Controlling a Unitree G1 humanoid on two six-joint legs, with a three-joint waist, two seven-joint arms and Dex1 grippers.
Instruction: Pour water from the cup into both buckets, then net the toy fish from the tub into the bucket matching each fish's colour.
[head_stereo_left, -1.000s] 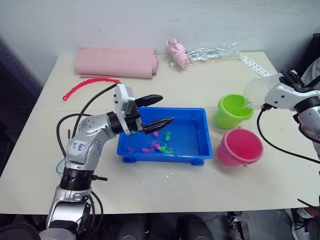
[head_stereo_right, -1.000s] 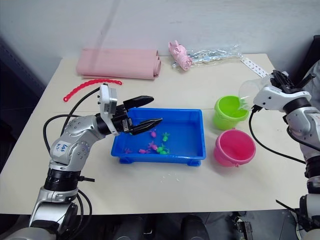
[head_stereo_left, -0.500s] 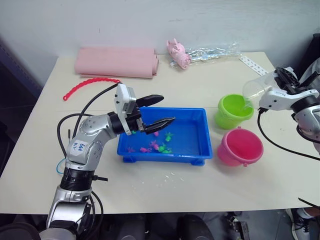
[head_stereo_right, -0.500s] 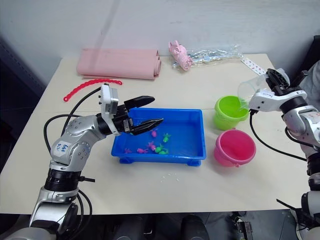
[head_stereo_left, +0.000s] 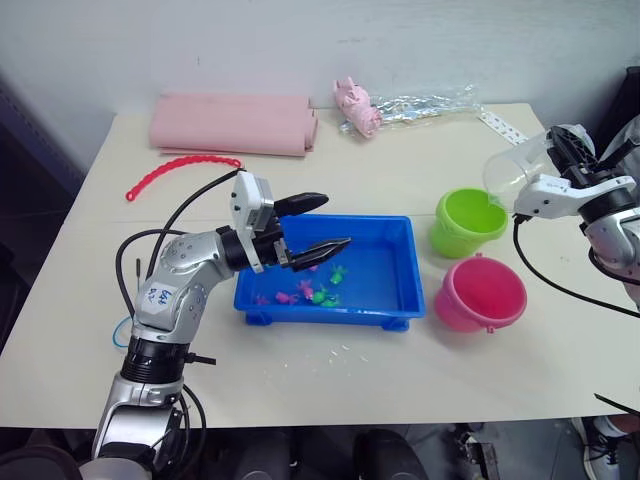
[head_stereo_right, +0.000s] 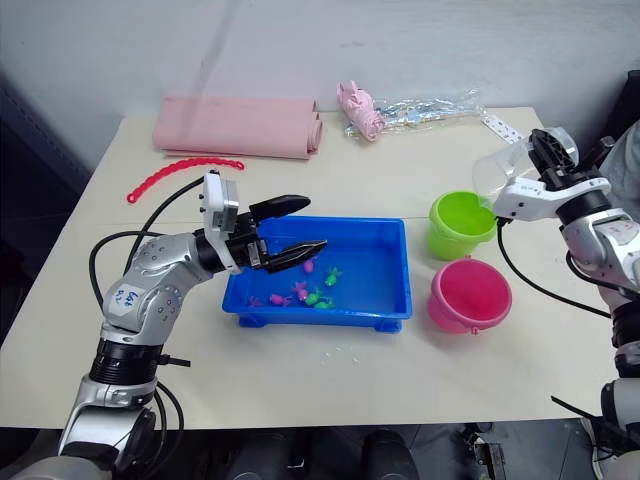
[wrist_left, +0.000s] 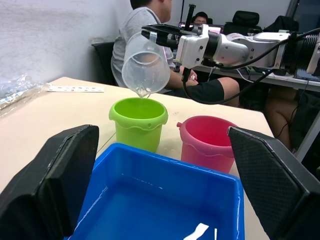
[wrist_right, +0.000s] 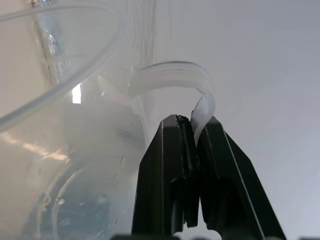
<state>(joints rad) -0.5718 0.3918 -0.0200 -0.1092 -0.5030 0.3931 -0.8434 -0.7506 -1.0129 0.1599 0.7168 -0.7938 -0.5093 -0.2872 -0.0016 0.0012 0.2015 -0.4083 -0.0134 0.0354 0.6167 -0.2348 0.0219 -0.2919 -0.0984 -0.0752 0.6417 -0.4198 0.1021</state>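
Beige table (head_stereo_left: 330, 400) against pale wall (head_stereo_left: 300, 40); seated person (wrist_left: 145, 30), black office chairs (wrist_left: 245, 19) behind.

My clear cup (wrist_left: 146, 68) tips its lip over the lime green bucket (wrist_left: 138, 121) beside the pink bucket (wrist_left: 207, 144), near the table's right edge

1. I see the cup (wrist_left: 146, 65) as clear, smooth plastic, glossy on its thin handle strap
2. The green bucket (wrist_left: 138, 121) and pink bucket (wrist_left: 206, 143) look like moulded plastic with a soft sheen
3. The tub (head_stereo_left: 396, 300) is glossy blue plastic, its floor wet and reflective
4. The toy fish (head_stereo_left: 320, 295) look like shiny plastic
5. My right tool (wrist_right: 192, 127) has black, smooth, slightly glossy fingers
6. The counter (head_stereo_left: 300, 370) is matt cream
7. The pink roll (head_stereo_left: 232, 124) looks like soft matt cloth
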